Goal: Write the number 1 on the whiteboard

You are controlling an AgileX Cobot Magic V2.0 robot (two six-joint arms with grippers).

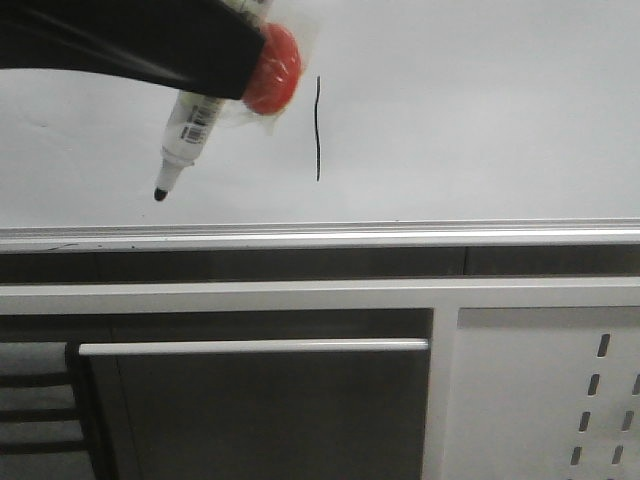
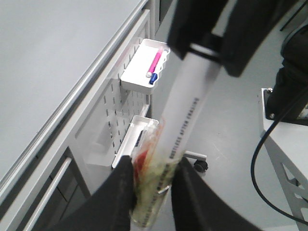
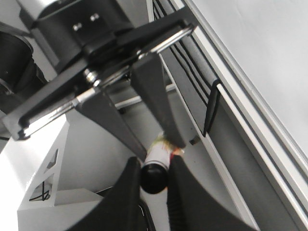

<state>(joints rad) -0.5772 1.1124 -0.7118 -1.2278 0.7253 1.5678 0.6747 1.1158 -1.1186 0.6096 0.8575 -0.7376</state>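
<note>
- The number 1 [image 1: 318, 130] stands on the whiteboard [image 1: 480, 110] as a thin, slightly wavy black vertical stroke, above the silver rail [image 1: 400, 234] along the board's lower edge.
- In the front view the stroke lies just to the right of a black hand [image 1: 215, 75] that comes in from the upper left; hand and stroke are apart.
- That hand holds a white marker pen [image 1: 188, 135] with a rounded red lump on its side under clear wrap; the pen tilts down and to the left, its black tip [image 1: 160, 194] left of the stroke's lower end. Whether the tip touches the board cannot be told.
- In the left wrist view, the left hand [image 2: 154, 190] has its fingers [image 2: 120, 187] pressed against the pen's wrapped barrel [image 2: 185, 130], clamped on it.
- In the right wrist view, the right hand [image 3: 155, 180] has its fingers [image 3: 127, 192] closed around the pen's dark end [image 3: 154, 179].
- Beyond, a white perforated panel [image 2: 115, 113] carries a small tray [image 2: 142, 72] with a pink pen [image 2: 156, 61] in it.
</note>
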